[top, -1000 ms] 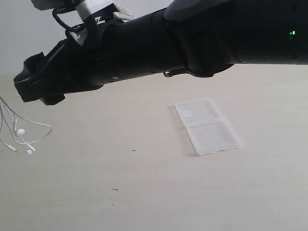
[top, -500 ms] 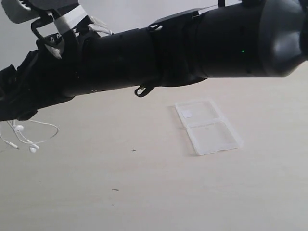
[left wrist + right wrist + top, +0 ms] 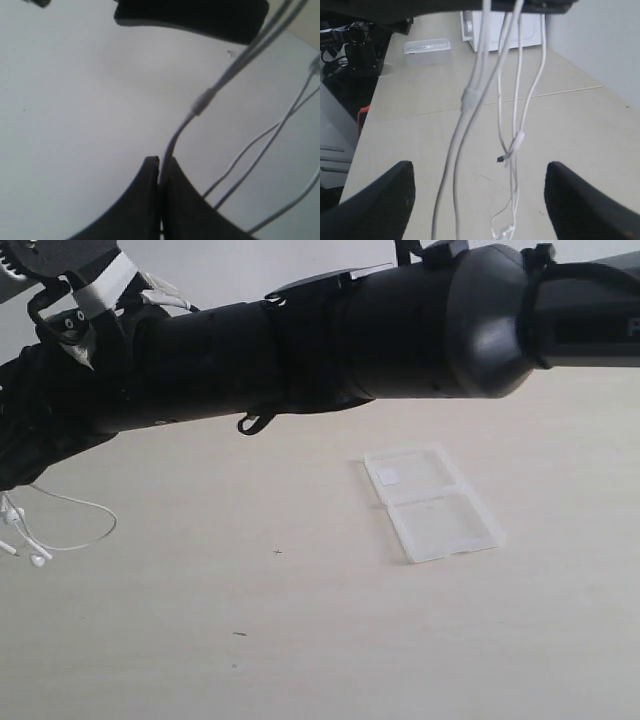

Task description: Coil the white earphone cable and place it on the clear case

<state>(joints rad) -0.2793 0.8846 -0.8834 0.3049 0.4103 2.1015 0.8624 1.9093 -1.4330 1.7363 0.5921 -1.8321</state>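
Observation:
The white earphone cable [image 3: 200, 102] hangs in several strands, and my left gripper [image 3: 161, 165] is shut on one of them. In the exterior view the cable's lower loop [image 3: 85, 525] and earbuds [image 3: 38, 558] hang above the table at the far left. My right gripper [image 3: 480, 200] is open, with the hanging cable [image 3: 470, 100] dangling between its wide-apart fingers [image 3: 385, 200] and touching neither. The right arm [image 3: 350, 340] reaches across to the left edge of the exterior view. The clear case [image 3: 430, 502] lies open and flat on the table, right of centre, far from both grippers.
The beige table [image 3: 300, 640] fills the exterior view. In the right wrist view a lidded translucent box [image 3: 427, 50] and a white box [image 3: 490, 30] stand at the table's far end. Dark equipment [image 3: 350, 45] stands beside the table's edge.
The right arm has swung further left, and its gripper end has gone past the left edge of the exterior view. The earbuds and loop hanging above the table have shifted slightly down and left.

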